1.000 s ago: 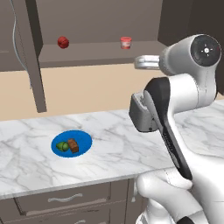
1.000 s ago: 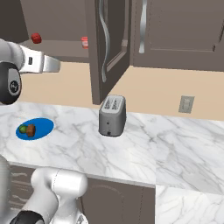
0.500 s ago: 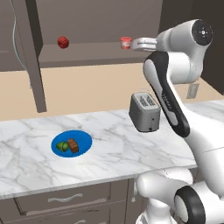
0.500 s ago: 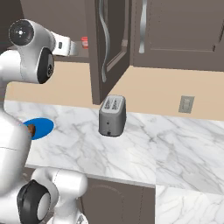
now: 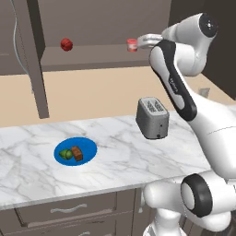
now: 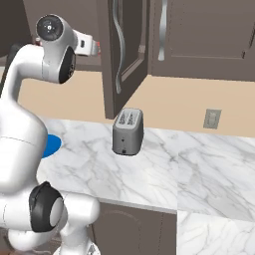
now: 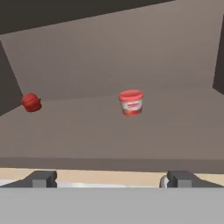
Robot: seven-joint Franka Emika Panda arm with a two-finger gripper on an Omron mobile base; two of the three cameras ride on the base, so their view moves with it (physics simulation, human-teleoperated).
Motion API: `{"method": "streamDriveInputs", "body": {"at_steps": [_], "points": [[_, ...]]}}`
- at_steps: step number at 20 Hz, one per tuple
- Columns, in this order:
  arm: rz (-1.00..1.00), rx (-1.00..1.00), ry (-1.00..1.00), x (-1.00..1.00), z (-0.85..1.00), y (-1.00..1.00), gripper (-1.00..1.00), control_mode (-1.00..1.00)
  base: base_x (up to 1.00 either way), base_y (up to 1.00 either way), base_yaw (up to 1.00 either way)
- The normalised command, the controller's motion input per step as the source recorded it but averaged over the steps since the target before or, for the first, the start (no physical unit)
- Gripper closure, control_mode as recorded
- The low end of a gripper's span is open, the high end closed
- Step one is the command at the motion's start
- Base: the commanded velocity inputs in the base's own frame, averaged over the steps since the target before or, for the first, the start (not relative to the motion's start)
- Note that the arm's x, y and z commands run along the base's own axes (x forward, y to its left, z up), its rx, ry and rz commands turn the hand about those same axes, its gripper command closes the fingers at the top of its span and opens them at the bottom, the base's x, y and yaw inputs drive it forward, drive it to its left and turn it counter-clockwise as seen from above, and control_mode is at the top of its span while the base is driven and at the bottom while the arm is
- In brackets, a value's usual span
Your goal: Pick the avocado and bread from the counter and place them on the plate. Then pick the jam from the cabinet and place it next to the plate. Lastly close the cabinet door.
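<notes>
Claw (image 5: pixel 139 42) risen nearer jam (image 5: pixel 132 44), jaws wide

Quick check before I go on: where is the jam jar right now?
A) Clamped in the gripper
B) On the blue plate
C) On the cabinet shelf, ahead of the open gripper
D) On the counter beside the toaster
C: the jam jar stands on the cabinet shelf, and the gripper is open short of it, with nothing between its fingertips.
</notes>
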Motion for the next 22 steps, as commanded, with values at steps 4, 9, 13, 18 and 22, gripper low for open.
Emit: {"method": "streamDriveInputs", "body": {"at_steps": [4, 9, 13, 18, 22], "points": [[0.0, 0.0, 0.08, 0.49, -0.05, 0.0, -1.0, -1.0, 0.0, 0.0, 0.0], [0.0, 0.0, 0.11, 0.55, -0.11, 0.0, -1.0, -1.0, 0.0, 0.0, 0.0], [0.0, -0.01, 0.07, 0.47, -0.04, 0.0, -1.0, -1.0, 0.0, 0.0, 0.0], [0.0, -0.11, 0.0, 0.33, 0.0, 0.0, -1.0, -1.0, 0.0, 0.0, 0.0], [0.0, -0.13, 0.0, 0.35, -0.14, 0.0, -1.0, -1.0, 0.0, 0.0, 0.0]]}}
